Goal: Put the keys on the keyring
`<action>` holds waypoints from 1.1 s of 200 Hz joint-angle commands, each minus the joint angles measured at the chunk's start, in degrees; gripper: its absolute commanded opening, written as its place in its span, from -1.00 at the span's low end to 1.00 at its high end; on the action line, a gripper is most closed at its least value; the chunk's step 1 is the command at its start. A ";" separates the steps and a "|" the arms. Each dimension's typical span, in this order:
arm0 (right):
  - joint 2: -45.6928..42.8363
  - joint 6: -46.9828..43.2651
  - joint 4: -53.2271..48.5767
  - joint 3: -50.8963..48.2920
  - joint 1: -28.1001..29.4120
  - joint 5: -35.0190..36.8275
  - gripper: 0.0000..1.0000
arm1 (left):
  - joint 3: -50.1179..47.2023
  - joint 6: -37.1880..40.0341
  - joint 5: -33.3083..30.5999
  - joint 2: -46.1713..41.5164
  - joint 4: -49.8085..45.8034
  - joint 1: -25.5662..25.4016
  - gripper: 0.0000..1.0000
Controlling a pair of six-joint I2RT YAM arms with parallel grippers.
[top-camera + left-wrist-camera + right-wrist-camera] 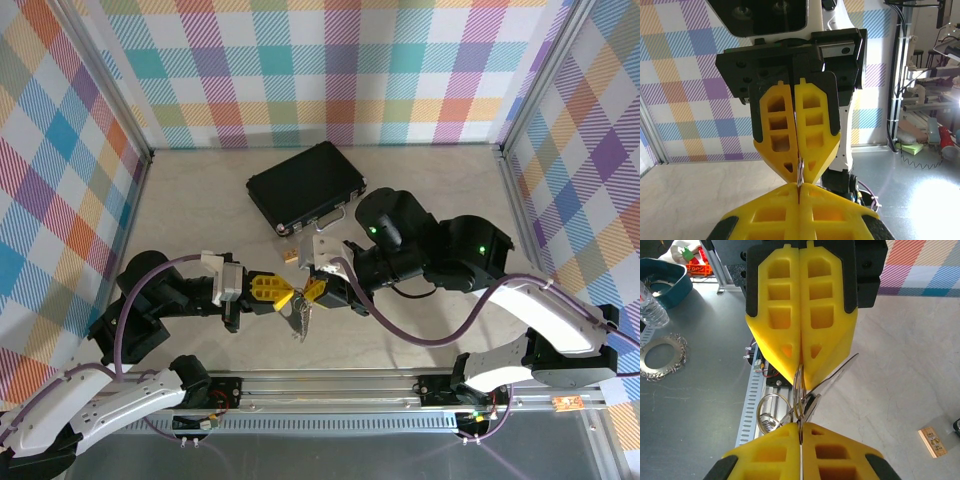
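Note:
My two grippers meet tip to tip above the middle of the table. A thin silver wire keyring (799, 387) stands edge-on between them. The left gripper (799, 187) is shut on one side of the keyring (800, 172), and the right gripper (801, 426) is shut on the other side. From above, the left gripper (283, 292) and right gripper (308, 291) almost touch. Slim silver keys (300, 320) hang below them. A key blade (835, 376) slants up to the right off the ring. A second small wire loop (771, 410) dangles on its left.
A black case (305, 185) with a silver handle lies at the back centre. A small tan wooden block (289, 256) sits just behind the grippers, and appears as the same block (933, 441) on the pale tabletop. An aluminium rail (330, 385) runs along the near edge.

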 commanded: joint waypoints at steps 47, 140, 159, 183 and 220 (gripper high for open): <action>0.98 -0.22 0.36 0.79 0.24 -0.34 -0.89 | 2.38 0.03 2.34 -0.26 1.65 -0.34 -1.00; -1.20 1.54 3.98 -1.08 0.21 -0.04 -0.24 | 3.12 -0.18 3.07 -0.02 1.32 -0.33 -1.00; -3.07 2.40 6.59 -3.83 0.23 0.72 -0.15 | 2.73 -0.83 2.91 -0.40 2.28 -0.35 -1.00; -5.73 3.61 10.92 -8.37 0.24 0.65 -0.19 | 2.72 -1.12 3.09 -0.45 2.74 -0.33 -1.00; -10.05 5.13 18.91 -15.92 0.24 -0.14 -0.27 | 3.25 -1.64 2.26 -0.24 2.71 -0.36 -1.00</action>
